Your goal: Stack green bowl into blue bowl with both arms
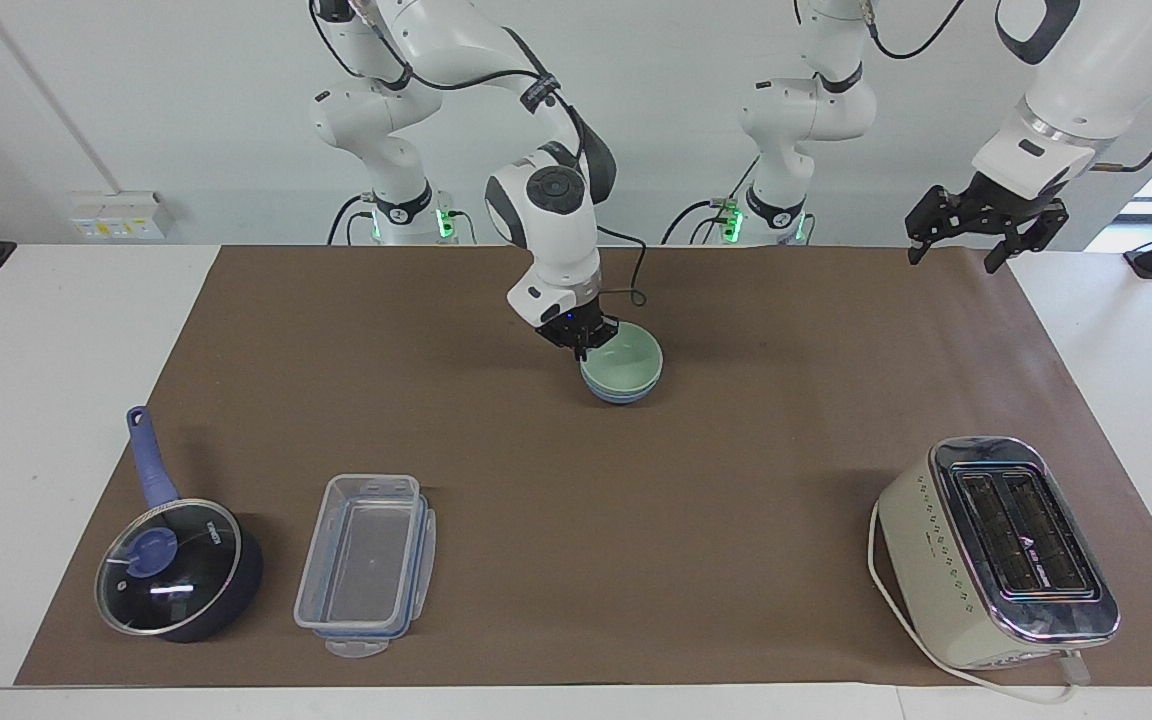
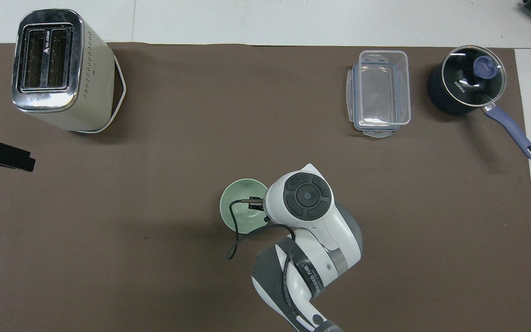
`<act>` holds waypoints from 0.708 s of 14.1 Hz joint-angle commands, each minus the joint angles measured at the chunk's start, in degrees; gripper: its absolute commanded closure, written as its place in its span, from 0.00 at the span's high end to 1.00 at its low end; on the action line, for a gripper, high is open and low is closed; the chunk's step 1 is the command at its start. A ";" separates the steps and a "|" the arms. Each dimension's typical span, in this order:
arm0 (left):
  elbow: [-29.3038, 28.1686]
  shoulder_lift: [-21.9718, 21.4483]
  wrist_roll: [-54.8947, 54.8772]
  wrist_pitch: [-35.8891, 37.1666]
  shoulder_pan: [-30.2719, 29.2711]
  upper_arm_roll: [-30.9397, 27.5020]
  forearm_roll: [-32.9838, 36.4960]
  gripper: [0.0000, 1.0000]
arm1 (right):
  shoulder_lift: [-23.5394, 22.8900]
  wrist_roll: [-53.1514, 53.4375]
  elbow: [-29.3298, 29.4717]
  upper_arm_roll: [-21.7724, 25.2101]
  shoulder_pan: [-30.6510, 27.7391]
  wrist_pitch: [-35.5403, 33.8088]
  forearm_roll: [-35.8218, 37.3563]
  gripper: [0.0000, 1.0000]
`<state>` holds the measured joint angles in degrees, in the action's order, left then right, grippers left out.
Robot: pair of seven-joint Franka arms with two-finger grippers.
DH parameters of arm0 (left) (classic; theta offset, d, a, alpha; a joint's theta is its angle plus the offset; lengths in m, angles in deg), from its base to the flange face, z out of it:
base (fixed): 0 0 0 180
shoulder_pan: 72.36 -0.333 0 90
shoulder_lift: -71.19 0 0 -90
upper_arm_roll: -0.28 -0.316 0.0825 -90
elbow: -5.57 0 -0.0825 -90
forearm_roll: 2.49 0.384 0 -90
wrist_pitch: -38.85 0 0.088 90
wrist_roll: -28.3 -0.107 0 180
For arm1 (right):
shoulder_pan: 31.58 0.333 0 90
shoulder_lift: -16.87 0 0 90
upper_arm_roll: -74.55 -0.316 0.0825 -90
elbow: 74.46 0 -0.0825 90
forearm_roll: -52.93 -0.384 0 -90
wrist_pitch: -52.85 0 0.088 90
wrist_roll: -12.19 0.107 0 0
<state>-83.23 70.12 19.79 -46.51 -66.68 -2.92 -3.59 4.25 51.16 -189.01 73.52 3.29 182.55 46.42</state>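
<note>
Green bowl (image 1: 624, 361): nested in blue bowl (image 1: 620, 394), frame centre.
Right gripper (image 1: 582, 339): at bowl rim, jaws' state unclear.
Left gripper (image 1: 964, 240): upper right, jaws released.

Toaster (image 1: 998, 553), clear container (image 1: 366, 565) beside saucepan (image 1: 179, 568) (glass lid on).

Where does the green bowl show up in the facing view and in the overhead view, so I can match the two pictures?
Facing view: the green bowl sits nested in the blue bowl, mid-mat, at the right claw.
Overhead view: the green bowl lies just below centre, partly under the right arm's wrist; the blue bowl is hidden beneath it.
Shared landmark: the toaster, at the left arm's end.
</note>
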 commanded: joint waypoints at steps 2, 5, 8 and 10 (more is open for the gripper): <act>0.56 -0.08 -0.81 1.08 -0.32 0.12 0.31 1.00 | 0.23 0.75 -0.24 -0.02 0.11 1.08 -1.49 0.92; 0.65 -0.08 -0.90 0.99 -0.32 0.12 0.22 1.00 | 2.24 0.22 0.64 0.41 -1.37 0.55 -0.53 1.00; 0.74 0.01 -0.98 0.99 -0.32 0.12 -0.30 1.00 | 6.28 -1.96 1.08 0.68 -6.64 -0.58 0.70 1.00; 0.82 0.01 -1.68 1.17 -0.32 0.12 -0.22 1.00 | 8.05 -4.95 4.05 0.59 -10.94 -6.62 2.02 1.00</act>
<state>-83.23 70.12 19.50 -46.51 -66.68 -2.89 -3.65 9.83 48.79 -186.43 74.52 -4.11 180.30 47.52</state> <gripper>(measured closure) 0.000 0.000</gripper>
